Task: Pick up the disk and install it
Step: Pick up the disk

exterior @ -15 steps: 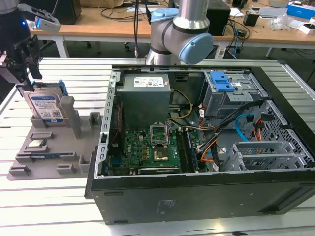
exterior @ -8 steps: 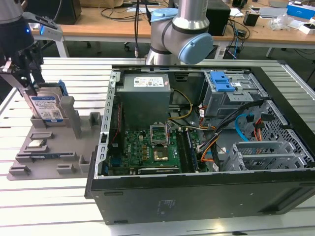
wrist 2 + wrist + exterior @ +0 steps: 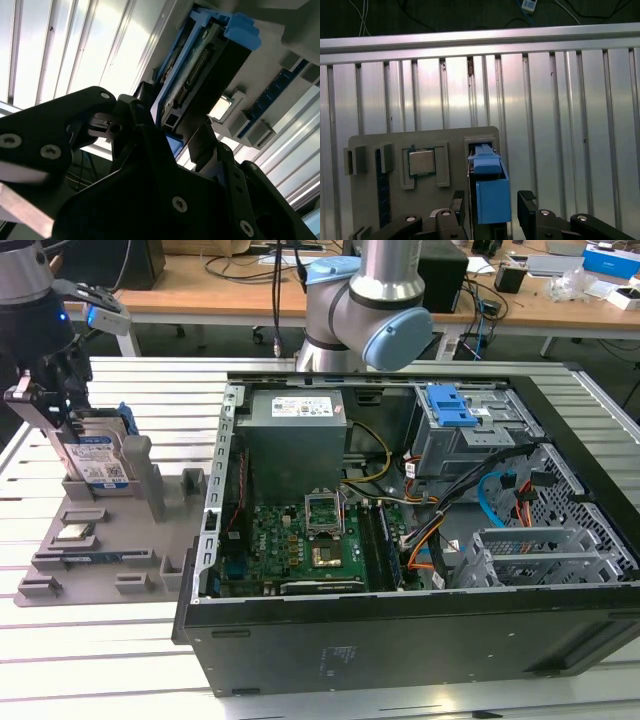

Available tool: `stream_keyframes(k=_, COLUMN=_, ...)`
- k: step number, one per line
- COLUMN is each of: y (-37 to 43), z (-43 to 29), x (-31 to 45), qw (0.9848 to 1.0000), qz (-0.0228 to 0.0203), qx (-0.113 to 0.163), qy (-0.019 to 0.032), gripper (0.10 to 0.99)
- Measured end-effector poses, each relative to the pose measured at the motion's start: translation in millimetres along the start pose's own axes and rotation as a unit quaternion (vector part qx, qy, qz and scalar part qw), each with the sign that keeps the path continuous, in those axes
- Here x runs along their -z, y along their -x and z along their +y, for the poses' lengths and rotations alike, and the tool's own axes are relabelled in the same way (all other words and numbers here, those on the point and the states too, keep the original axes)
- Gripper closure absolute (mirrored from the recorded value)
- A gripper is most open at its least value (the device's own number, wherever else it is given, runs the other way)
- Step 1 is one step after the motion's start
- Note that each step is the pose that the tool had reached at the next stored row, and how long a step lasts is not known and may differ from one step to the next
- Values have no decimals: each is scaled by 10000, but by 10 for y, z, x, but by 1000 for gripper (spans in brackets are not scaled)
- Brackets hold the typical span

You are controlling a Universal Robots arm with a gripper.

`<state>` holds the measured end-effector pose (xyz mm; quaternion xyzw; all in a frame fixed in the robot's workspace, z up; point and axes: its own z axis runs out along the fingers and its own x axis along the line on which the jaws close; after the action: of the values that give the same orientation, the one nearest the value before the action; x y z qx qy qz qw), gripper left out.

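I've got the claw [image 3: 492, 200] released, its fingers [image 3: 526, 199] straddling the disk [image 3: 487, 165] w/ a gap showing on each side, so no grasp. Disk stands on edge in its slot on the grey tray [image 3: 100, 570], blue bracket uppermost in both wrist views. In the exterior view the tray is at the exterior view's left on the slatted table [image 3: 120, 650], chip [image 3: 75, 532] seated in a tray pocket near the disk. Open PC case [image 3: 400, 540] lies just beside the tray, toward the exterior view's right.

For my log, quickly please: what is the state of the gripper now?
Gripper: open, astride the upright silver metal disk in a blue plastic bracket, gaps on both sides.
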<state>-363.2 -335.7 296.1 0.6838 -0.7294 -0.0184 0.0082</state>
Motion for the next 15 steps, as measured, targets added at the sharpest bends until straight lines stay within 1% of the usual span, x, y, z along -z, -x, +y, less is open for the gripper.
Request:
stream_keyframes(k=6, y=-1, z=-9, x=-83, qw=10000, qz=0, qx=2, qy=0, gripper=545)
stream_keyframes(k=9, y=-1, z=-17, x=-149, qw=10000, qz=0, qx=3, qy=0, gripper=545)
stream_keyframes(k=15, y=-2, z=-19, x=-167, qw=10000, qz=1, qx=3, qy=1, gripper=545)
